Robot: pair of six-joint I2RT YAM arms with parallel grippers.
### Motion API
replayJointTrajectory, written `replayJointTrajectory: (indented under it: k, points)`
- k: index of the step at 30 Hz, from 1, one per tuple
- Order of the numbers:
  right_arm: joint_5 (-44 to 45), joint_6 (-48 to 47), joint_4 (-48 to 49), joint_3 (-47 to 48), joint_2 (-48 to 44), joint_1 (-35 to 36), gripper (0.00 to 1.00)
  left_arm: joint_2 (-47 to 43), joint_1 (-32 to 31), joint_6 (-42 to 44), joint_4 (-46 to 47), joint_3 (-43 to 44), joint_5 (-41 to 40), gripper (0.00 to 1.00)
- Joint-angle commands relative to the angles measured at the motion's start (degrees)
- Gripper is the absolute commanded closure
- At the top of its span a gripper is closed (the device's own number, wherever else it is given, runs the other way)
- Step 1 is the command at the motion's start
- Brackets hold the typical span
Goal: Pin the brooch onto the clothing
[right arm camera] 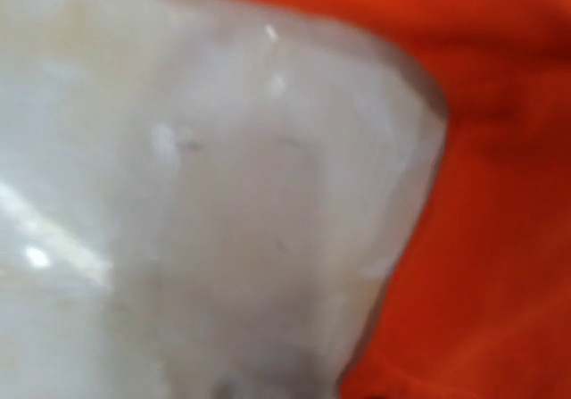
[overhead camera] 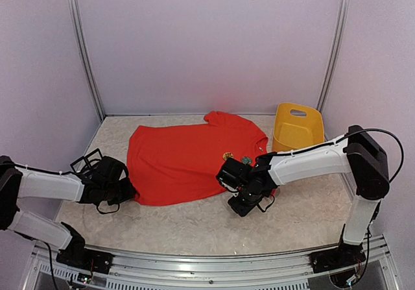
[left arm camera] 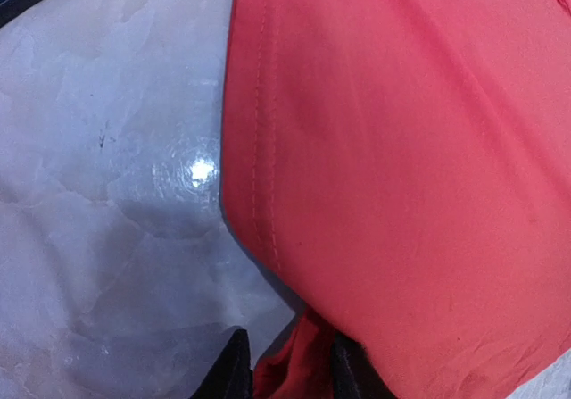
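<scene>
The clothing (overhead camera: 181, 157) is a bright red T-shirt spread flat mid-table. The brooch (overhead camera: 227, 155), a small gold piece, lies on its right half with a small green piece (overhead camera: 247, 159) beside it. My left gripper (overhead camera: 126, 189) is at the shirt's lower left corner. In the left wrist view its black fingers (left arm camera: 230, 374) stand open around a fold of the clothing (left arm camera: 401, 167), and the hem hangs just off the table. My right gripper (overhead camera: 243, 199) hovers low at the shirt's lower right edge. Its wrist view is blurred, showing only table and red clothing (right arm camera: 500, 238), no fingers.
A yellow plastic basket (overhead camera: 298, 126) stands at the back right, just beyond the shirt's sleeve. The pale marbled table (left arm camera: 98, 194) lies bare to the left of the hem. White walls and metal posts close in the back and sides.
</scene>
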Motion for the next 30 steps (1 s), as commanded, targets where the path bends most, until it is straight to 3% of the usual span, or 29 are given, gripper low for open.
replayJointTrajectory:
  k: [1,4,8,11,13,21,26,30]
  points:
    - [1.26,-0.81,1.70,-0.75,0.07,-1.27,0.66,3.18,-0.55,0.19,-2.18,-1.24,1.64,0.80]
    - [1.01,-1.17,2.15,-1.48,0.30,-2.07,0.71,3.22,-0.63,0.34,-2.62,-1.48,2.09,1.00]
    - [2.03,-1.45,1.52,-3.08,0.33,-2.67,0.81,0.57,-1.35,-0.93,-5.70,-1.61,1.02,1.00]
    - [1.44,-2.51,0.63,-2.53,-0.30,-2.69,0.96,-5.35,-2.77,-3.37,-11.08,-1.66,-1.51,1.00]
    - [-0.18,-3.89,-0.22,-1.31,-1.15,-2.50,0.99,-9.81,-3.98,-5.91,-15.70,-2.14,-2.73,1.00]
    - [-2.39,-5.93,1.16,0.94,-6.87,-2.15,0.86,-26.30,-9.95,-17.54,-25.87,-5.92,-5.03,1.00]
    - [-1.35,-5.62,0.75,0.94,-2.04,-2.66,0.73,-27.09,-10.72,-18.71,-27.09,-6.49,-4.70,1.00]
    - [-0.94,-5.13,0.91,-0.83,0.42,-2.75,0.71,-26.74,-11.04,-18.28,-27.14,-5.67,-6.19,1.00]
